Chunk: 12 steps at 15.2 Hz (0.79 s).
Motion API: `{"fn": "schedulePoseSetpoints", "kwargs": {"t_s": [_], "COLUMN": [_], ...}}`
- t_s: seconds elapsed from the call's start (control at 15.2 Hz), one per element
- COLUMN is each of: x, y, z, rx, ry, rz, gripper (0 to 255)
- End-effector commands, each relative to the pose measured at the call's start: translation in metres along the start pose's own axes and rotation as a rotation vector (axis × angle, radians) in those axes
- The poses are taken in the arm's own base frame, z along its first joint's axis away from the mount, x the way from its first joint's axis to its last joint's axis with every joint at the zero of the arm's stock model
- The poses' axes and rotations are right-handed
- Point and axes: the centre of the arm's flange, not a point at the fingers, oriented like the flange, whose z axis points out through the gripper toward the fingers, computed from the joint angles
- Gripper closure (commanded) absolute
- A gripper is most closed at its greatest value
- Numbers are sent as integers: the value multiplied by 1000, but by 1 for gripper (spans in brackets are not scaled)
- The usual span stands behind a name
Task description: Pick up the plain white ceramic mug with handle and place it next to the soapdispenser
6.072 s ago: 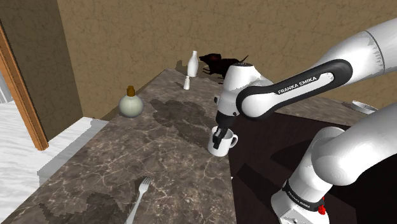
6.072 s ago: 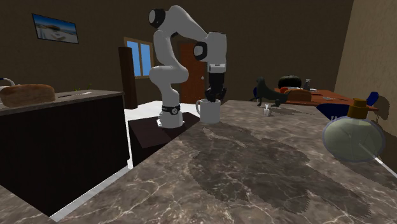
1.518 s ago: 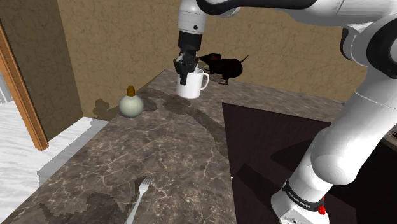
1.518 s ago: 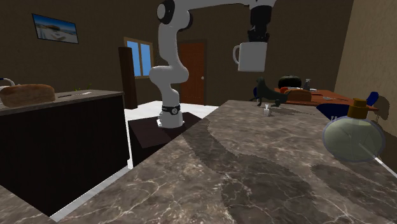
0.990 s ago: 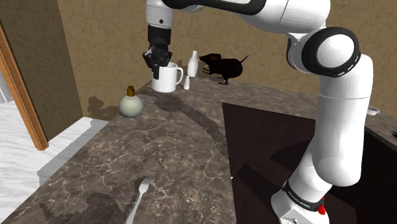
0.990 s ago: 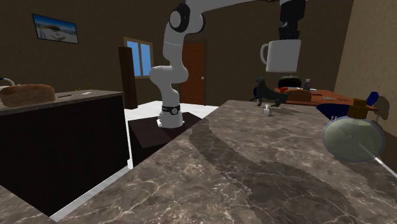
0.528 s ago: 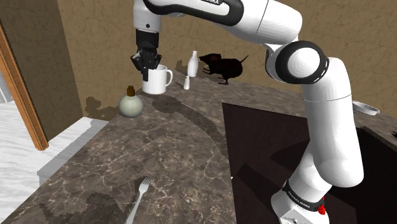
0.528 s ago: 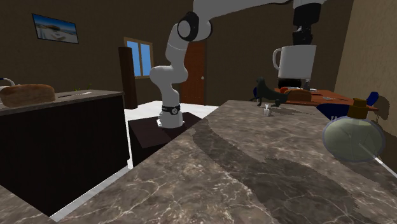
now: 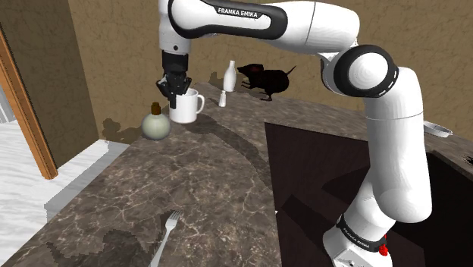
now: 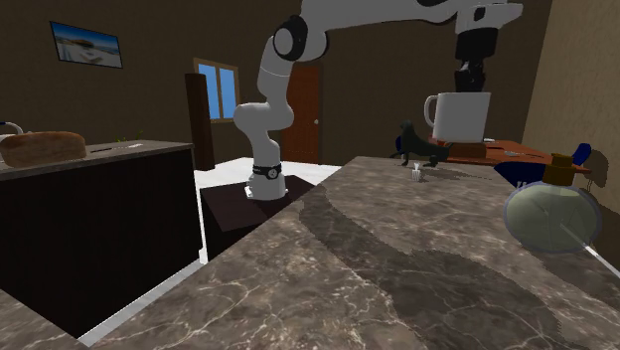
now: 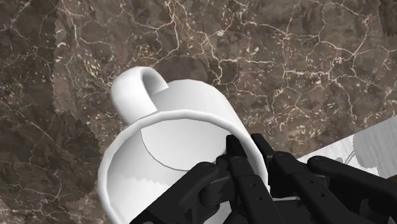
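A: While hanging just beside the round soap dispenser [image 9: 156, 124], rim pinched in the black gripper [image 9: 173, 92], how best to set down the white mug [image 9: 184, 106]?

B: Straight down, slowly, onto the stone counter [image 9: 212, 174]. Level, not tipped. No bumping the soap dispenser, nor the tall white bottle [image 9: 230, 76] off to the shoulder view's right. Then open up and let go

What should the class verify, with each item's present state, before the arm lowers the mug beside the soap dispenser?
1. Gripper shut on mug rim: ok.
2. Mug upright: ok.
3. Mug apart from soap dispenser: ok.
4. Marble counter beneath mug: ok.
5. Mug resting on counter: not ok, it hangs above.
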Motion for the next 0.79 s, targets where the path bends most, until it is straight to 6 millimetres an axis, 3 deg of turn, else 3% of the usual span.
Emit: {"fn": "schedulePoseSetpoints", "kwargs": {"t_s": [0.0,0.73], "x": [0,-1], "y": [1,0], "z": [12,70], "rx": [0,0], "ry": [1,1], "rz": [0,0], "gripper": [255,255]}}
